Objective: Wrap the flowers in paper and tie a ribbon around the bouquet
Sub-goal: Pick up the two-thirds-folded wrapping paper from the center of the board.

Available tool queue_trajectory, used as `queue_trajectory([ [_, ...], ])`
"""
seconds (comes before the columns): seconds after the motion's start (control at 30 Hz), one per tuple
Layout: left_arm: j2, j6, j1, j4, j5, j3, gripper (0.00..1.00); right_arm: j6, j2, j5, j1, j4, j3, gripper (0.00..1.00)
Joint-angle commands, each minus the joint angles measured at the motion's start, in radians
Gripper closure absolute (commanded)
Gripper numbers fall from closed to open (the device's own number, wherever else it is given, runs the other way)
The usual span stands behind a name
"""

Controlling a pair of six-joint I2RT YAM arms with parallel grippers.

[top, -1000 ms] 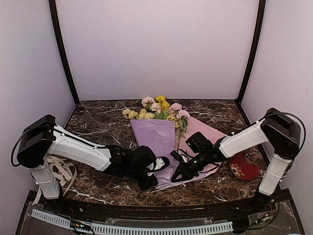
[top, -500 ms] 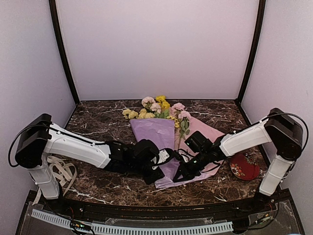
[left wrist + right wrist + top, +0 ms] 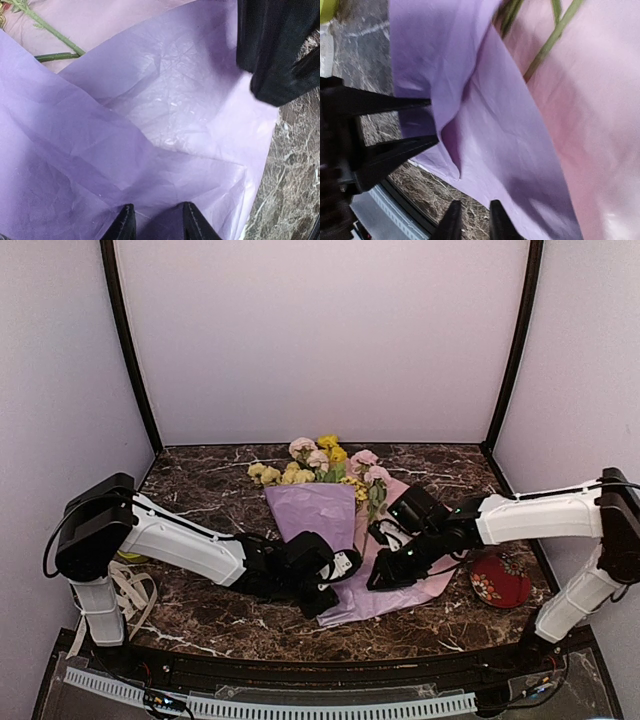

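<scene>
A dark marble table [image 3: 190, 495] is seen from above, with two robot arms reaching in from its near edge. At the far left, beside the left arm's base, the ribbon [image 3: 125, 592] lies in a loose cream tangle, well apart from the bunch.

Moving right, the left gripper [image 3: 155, 227] has slid rightward over the last second and is now at the near end of the paper [image 3: 320, 515]. Its fingers stand apart, straddling a raised fold of the lilac sheet rather than clamping it.

In the centre, the paper's left flap is folded across the green stems. The flowers [image 3: 320, 465], yellow and pink, fan out past its far edge. The paper's right half lies flat, showing a pinker face.

Next comes the right gripper [image 3: 472, 220], clenched a moment ago. It has just parted its fingers slightly, with nothing between them, and hovers over the sheet's near edge just beside the left gripper. At the far right rests a small red dish [image 3: 500, 580].

The right arm seems to have just let go of the folded flap, leaving the left gripper to steady it. The wrap looks about half made, with the right flap and the ribbon tie both to come.
</scene>
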Motion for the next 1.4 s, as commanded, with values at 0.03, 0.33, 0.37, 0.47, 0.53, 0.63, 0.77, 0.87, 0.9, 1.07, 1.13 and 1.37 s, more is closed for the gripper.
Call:
queue_trajectory([
  [0.03,0.0,0.027,0.002,-0.019,0.026,0.0,0.66,0.067,-0.189,0.226,0.001,-0.172,0.025,0.63],
  [0.33,-0.001,0.024,0.002,-0.018,0.025,-0.003,0.66,0.376,-0.451,0.128,-0.165,-0.305,-0.188,0.28],
  [0.37,-0.001,0.023,0.001,-0.016,0.025,-0.003,0.66,0.395,-0.485,0.135,-0.18,-0.315,-0.202,0.23],
  [0.47,-0.003,0.021,0.002,-0.01,0.025,-0.009,0.66,0.442,-0.536,0.12,-0.221,-0.309,-0.255,0.22],
  [0.53,-0.004,0.019,0.001,-0.007,0.027,-0.012,0.66,0.461,-0.525,0.089,-0.252,-0.276,-0.287,0.21],
  [0.63,-0.006,0.019,0.001,-0.01,0.023,-0.011,0.66,0.473,-0.464,0.032,-0.282,-0.227,-0.324,0.22],
  [0.77,-0.008,0.012,0.001,-0.009,0.021,-0.015,0.66,0.465,-0.406,-0.001,-0.294,-0.167,-0.326,0.25],
  [0.87,-0.007,0.01,0.001,-0.002,0.024,-0.018,0.66,0.446,-0.382,0.004,-0.299,-0.144,-0.319,0.26],
  [0.9,-0.007,0.01,0.001,-0.001,0.023,-0.02,0.66,0.438,-0.37,0.005,-0.307,-0.139,-0.321,0.26],
  [1.07,-0.009,0.005,0.002,-0.008,0.021,-0.016,0.66,0.424,-0.332,-0.019,-0.326,-0.11,-0.342,0.34],
  [1.13,-0.009,0.009,0.002,-0.007,0.021,-0.016,0.66,0.419,-0.334,-0.007,-0.329,-0.105,-0.34,0.4],
  [1.37,-0.007,0.019,0.001,-0.011,0.023,-0.013,0.66,0.407,-0.366,0.03,-0.345,-0.075,-0.332,0.72],
])
